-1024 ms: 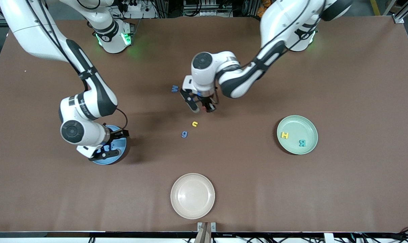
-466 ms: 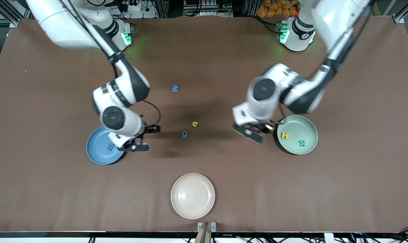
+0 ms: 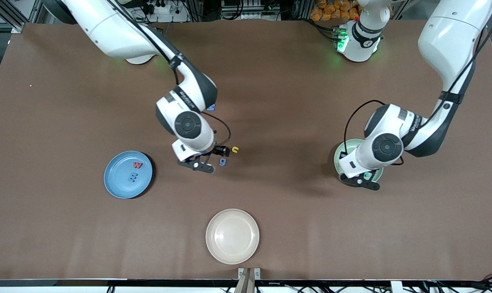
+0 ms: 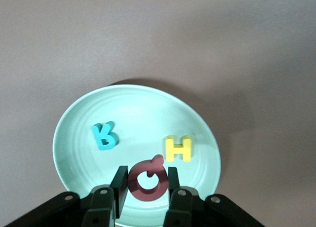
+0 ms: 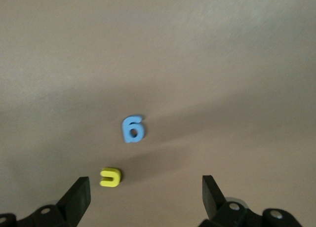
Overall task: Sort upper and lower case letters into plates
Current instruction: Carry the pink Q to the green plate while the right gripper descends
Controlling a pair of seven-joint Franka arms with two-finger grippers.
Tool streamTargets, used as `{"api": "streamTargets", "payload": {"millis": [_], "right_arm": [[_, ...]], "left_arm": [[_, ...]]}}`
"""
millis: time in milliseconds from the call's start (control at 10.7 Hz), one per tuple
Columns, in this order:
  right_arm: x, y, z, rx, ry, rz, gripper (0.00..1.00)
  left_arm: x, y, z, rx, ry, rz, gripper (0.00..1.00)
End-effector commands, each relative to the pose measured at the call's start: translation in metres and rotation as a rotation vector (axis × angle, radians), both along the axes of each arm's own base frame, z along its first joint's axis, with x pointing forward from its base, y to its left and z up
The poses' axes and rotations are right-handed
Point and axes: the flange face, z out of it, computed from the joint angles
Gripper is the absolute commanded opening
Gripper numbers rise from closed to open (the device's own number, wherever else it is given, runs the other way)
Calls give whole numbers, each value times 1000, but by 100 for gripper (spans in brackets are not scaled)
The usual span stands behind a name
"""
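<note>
One brown table point(image 3: 270, 228) bearing cream plate point(image 3: 232, 236)

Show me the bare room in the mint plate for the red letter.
The left gripper holds the red letter over the mint plate. Bare floor lies between the teal letter and the yellow H. It is crowded right beside the H.

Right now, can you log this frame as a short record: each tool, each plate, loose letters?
left tool: shut on red letter, over mint plate
right tool: open, over blue g and yellow n
mint plate: teal R, yellow H
blue plate: red letter w, blue letter
cream plate: unused
</note>
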Motion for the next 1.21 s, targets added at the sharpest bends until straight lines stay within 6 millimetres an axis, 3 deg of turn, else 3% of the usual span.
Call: {"api": "streamTargets", "payload": {"millis": [0,186,279,466,745,931,1118], "right_arm": [[-1,24,-18,24,-12,-89,100],[-8,49,-28,33,-18,-131,100],[-10,54,-32,31,-17,-126,100],[-10,53,-40,19,-10,-135,100],[-19,59,-54,-27,-24,-148,100],[-26,65,-65,-43,-23,-174,100],[-29,69,-68,-45,-26,-169,100]], "left_arm": [[0,15,-4,-40,40,41,99],[1,7,18,-32,18,34,100],[4,6,39,-21,-7,33,100],[16,7,98,-18,-59,41,100],[21,11,204,-43,-89,105,100],[13,17,250,-25,-113,121,100],[3,18,280,-40,-150,137,100]]}}
